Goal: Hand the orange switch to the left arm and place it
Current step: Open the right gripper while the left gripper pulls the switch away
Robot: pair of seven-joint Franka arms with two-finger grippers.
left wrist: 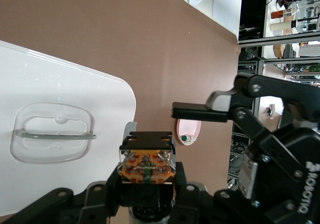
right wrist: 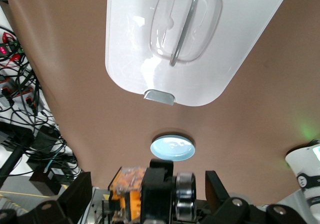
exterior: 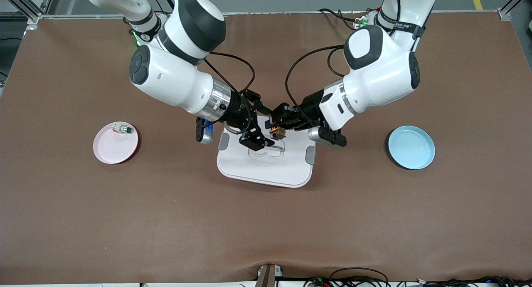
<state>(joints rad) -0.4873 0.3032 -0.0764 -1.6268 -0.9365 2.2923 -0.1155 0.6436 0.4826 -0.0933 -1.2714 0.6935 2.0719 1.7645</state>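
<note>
Both arms meet over the box [exterior: 266, 164], mid-table. The left gripper [exterior: 277, 122] is clamped on the orange switch [exterior: 277, 132], which hangs in the air above the lid's edge nearest the robots, at about 12 o'clock from the clear handle [exterior: 268, 152]. In the left wrist view the switch [left wrist: 146, 164] sits between the black fingers [left wrist: 102, 194], orange end facing out, with the box lid [left wrist: 60, 134] and its handle recess [left wrist: 52, 133] below.

The right gripper [exterior: 261, 129] is over the same edge of the lid, just beside the switch, jaws spread wide and gripping nothing. One finger [exterior: 252, 141] hangs over the lid near the handle; the other [exterior: 259, 105] points toward the left gripper. The right gripper [left wrist: 220, 108] shows open in the left wrist view too.

In the right wrist view the switch [right wrist: 127, 189] is close to the camera, with the box [right wrist: 190, 48] and grey latch [right wrist: 160, 96] below.

A pink plate [exterior: 115, 143] is at 9 o'clock from the box, toward the right arm's end, with a small silver piece with green tip [exterior: 122, 129] on it. A blue plate [exterior: 411, 147] is at 3 o'clock, toward the left arm's end. Both plates are well apart from the box on the brown table [exterior: 166, 220].
</note>
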